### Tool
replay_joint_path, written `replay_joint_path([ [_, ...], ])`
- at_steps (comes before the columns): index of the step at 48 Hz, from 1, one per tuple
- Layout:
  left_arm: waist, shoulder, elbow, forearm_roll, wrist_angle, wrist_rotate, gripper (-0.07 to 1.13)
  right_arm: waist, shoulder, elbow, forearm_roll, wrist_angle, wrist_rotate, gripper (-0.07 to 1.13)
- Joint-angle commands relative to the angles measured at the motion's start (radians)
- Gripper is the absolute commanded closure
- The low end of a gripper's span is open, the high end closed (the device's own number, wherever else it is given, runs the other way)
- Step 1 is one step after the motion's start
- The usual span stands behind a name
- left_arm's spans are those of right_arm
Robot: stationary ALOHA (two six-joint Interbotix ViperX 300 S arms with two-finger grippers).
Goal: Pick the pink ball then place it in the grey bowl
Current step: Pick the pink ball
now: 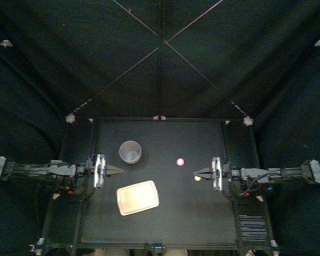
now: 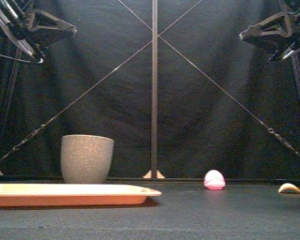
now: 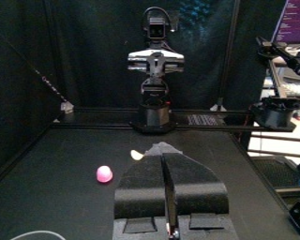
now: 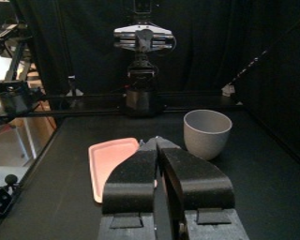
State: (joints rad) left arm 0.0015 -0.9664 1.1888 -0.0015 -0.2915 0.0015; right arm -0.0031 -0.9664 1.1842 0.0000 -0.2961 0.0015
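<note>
Left wrist view is showing the left gripper [image 3: 165, 150] with its jaws pressed together on nothing, and the pink ball [image 3: 104, 173] lying on the table [image 1: 190, 215] ahead of those jaws, a little off their line. The right gripper [image 4: 159, 142] is likewise sitting closed and empty. From above, the ball is lying between the two pairs of jaws, nearer the right pair. The grey speckled cup [image 1: 131, 152] is standing upright close beyond the left jaws. The ball is looking small, light and smooth, so it is probably going to roll at a nudge. Taking it from above, with the jaws closing gently across its widest middle, is looking safest.
</note>
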Motion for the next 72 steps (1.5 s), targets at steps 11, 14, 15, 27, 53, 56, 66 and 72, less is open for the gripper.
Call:
replay_joint_path([
  [11,0.008,0.009,-0.005,-0.002,-0.023,0.002,1.04,-0.126,0.232,0.008,-0.002,-0.002,0.009,0.96],
  [14,0.008,0.009,0.002,-0.002,-0.028,0.0,1.04,-0.144,0.295,0.005,-0.002,-0.002,0.009,0.86],
  [15,0.008,0.009,0.003,-0.002,-0.029,0.0,1.04,-0.152,0.316,0.003,0.0,-0.002,0.009,0.82],
  [27,0.017,0.009,0.012,-0.002,-0.066,0.003,1.04,-0.229,0.531,-0.048,0.04,-0.011,0.009,0.17],
  [53,0.026,0.009,0.04,-0.011,-0.067,-0.003,1.04,-0.38,0.887,-0.21,-0.029,0.072,0.005,0.06],
  [56,0.025,0.009,0.043,-0.015,-0.067,-0.003,1.04,-0.393,0.907,-0.224,-0.037,0.094,0.003,0.06],
  [66,0.025,0.009,0.055,-0.026,-0.067,-0.003,1.04,-0.416,0.954,-0.247,-0.069,0.132,0.003,0.06],
  [72,0.026,0.009,0.063,-0.029,-0.067,-0.003,1.04,-0.419,0.971,-0.253,-0.071,0.135,0.005,0.07],
])
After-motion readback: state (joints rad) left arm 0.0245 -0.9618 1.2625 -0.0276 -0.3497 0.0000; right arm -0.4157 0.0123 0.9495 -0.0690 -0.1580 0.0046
